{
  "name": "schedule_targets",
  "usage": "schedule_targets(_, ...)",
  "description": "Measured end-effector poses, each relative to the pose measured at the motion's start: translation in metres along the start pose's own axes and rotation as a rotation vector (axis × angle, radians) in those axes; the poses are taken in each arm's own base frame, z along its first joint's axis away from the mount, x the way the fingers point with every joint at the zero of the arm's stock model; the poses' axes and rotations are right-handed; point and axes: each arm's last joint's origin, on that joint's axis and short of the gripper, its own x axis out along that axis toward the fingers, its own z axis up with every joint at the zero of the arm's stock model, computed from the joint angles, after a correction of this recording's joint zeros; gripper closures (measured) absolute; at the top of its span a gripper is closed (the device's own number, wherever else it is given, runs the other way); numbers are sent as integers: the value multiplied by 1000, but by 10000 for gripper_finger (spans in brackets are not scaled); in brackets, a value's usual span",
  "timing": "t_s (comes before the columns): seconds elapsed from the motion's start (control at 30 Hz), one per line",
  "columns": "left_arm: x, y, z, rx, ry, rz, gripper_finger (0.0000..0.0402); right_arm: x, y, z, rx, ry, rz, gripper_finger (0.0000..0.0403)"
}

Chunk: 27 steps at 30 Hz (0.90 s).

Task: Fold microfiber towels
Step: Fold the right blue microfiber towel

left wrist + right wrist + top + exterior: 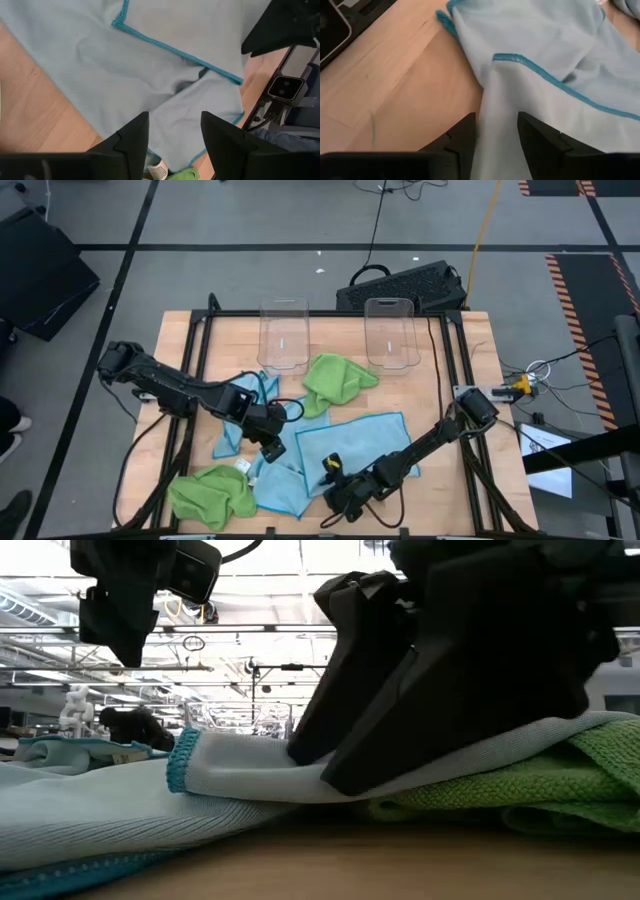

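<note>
Item one: we list a light blue towel (352,442) spread nearly flat on the wooden table (470,370), toward the near edge, right of centre. Its teal-stitched hem shows in both wrist views.

Item two: the right claw (338,492) sits low at the near edge of this towel, a fold of the blue cloth (495,125) running between its two dark fingers (462,137). In the low view the fingers straddle a raised flap of the towel (240,765), so we record it as closing on the cloth, not yet pinching it.

Item three: the left claw (270,442) hangs over blue cloth just left of the spread towel, fingers (132,137) parted with a gap between them, nothing gripped.

Item four: a second light blue towel (240,415), rumpled, lies partly under the left arm.

Item five: one lime green towel (335,380) bunched near the table's middle; another (212,495) crumpled at the near left corner.

Item six: two clear plastic bins (285,335) stand along the far edge.
</note>
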Motion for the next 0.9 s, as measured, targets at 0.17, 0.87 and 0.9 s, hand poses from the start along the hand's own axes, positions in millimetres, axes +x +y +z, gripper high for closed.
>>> schedule_targets(0.17, 1, -2, -3, 14, 1, 3, 220, 1, 1, -2, -5, 13, 5, 299)
schedule_targets(0.87, -4, -50, -20, 253, -167, -277, 220, -10, -5, 4, 282, 11, 74, 401)
schedule_targets(0.9, -5, -55, -25, 322, -197, -277, 220, -12, -7, 6, 321, 6, 72, 401)
